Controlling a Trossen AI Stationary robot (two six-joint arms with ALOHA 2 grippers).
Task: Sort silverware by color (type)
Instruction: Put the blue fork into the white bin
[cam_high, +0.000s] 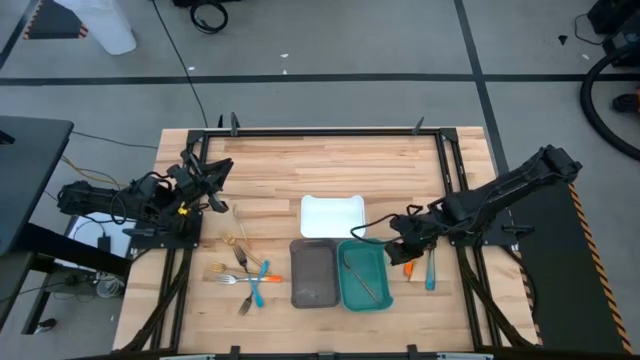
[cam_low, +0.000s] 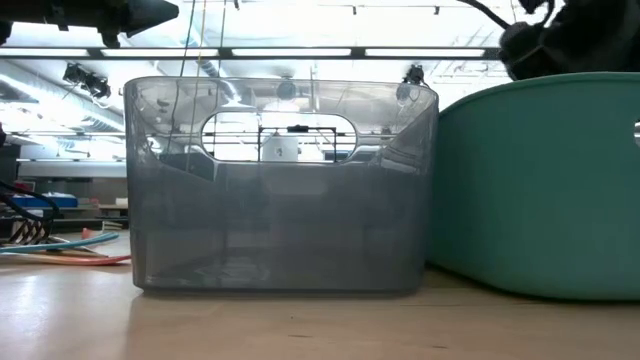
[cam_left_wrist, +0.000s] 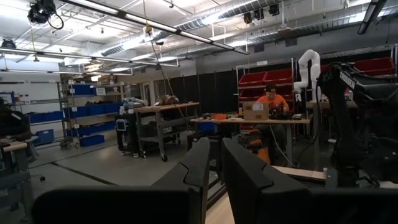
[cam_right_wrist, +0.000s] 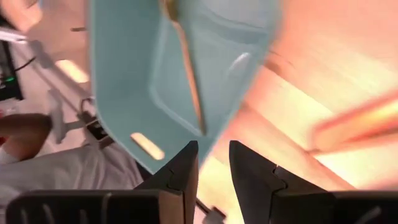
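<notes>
Here the right gripper (cam_right_wrist: 213, 163), fingers nearly together and holding nothing, hovers beside the teal tray (cam_right_wrist: 124, 81), with an orange-handled piece (cam_high: 409, 268) just beneath for sorting.

Near the bench's front edge two trays (cam_high: 313, 272) (cam_high: 362, 275) sit side by side with a third tray (cam_high: 332, 215) just behind them, one utensil (cam_high: 359, 275) lying in the right-hand tray, loose silverware (cam_high: 245, 270) scattered to their left and two pieces (cam_high: 420, 268) to their right.
</notes>
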